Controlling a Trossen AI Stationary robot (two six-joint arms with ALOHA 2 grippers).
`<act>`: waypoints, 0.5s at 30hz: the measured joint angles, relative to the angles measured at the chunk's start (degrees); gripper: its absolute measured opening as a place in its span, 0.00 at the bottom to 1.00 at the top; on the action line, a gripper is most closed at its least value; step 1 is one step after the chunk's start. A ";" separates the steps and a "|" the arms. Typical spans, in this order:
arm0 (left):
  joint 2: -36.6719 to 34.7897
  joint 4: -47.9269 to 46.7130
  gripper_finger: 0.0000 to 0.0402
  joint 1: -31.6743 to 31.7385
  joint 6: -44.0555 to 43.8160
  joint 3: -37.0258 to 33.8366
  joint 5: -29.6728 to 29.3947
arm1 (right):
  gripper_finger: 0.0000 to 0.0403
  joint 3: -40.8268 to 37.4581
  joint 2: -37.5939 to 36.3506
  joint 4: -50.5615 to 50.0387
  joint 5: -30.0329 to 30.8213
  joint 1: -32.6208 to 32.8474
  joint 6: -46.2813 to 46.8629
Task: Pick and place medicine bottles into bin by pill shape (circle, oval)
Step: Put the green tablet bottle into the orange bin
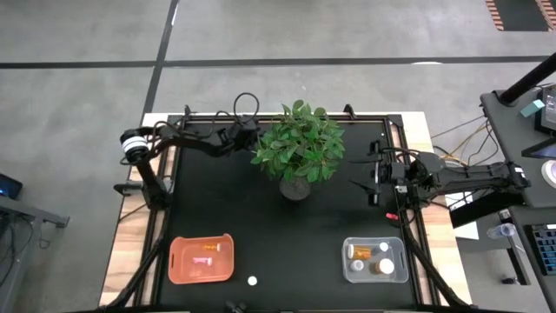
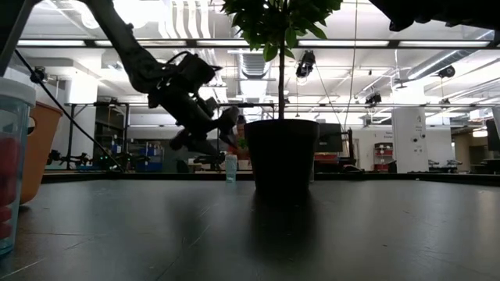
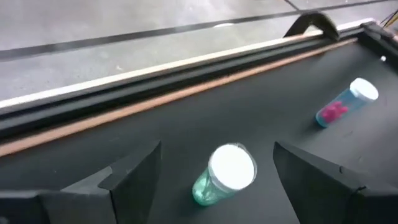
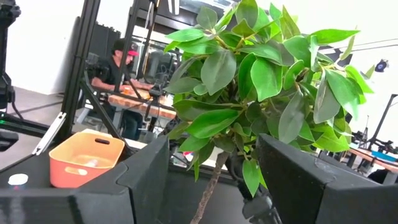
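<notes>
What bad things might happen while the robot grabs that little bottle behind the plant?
1. The small clear bottle with green pills and a white cap stands upright between the left gripper's open fingers; an off-centre close could tip it so it rolls away.
2. The leafy green potted plant sits right beside the left arm, so lifting out might brush its leaves.
3. The right gripper hangs open facing the plant from the other side, so both arms may crowd there.

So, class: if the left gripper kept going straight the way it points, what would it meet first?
Probably the green-tinted bottle standing between the left gripper's open fingers, though depth is unclear.
</notes>
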 joint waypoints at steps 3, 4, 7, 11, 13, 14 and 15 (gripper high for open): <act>1.32 0.15 0.73 -0.16 0.00 0.58 0.25 | 0.58 0.00 0.00 -0.01 0.00 0.00 0.00; 1.72 0.09 0.73 -0.16 0.00 0.66 0.75 | 0.58 0.00 0.00 -0.01 0.00 0.00 0.00; 2.63 0.09 0.73 -0.26 0.00 1.09 1.16 | 0.58 0.00 0.00 -0.01 0.00 0.00 0.00; 3.72 0.11 0.73 -0.45 0.00 1.39 1.27 | 0.58 0.00 0.00 -0.01 -0.02 0.00 0.00; 4.43 0.11 0.73 -0.49 0.01 1.55 0.94 | 0.58 0.00 0.00 -0.01 -0.02 0.00 0.00; 4.83 0.17 0.73 -0.49 0.00 1.75 0.85 | 0.58 0.00 0.00 -0.01 -0.02 0.00 0.00; 5.24 0.15 0.73 -0.49 0.00 1.86 0.81 | 0.58 0.00 0.00 -0.03 -0.02 0.00 -0.02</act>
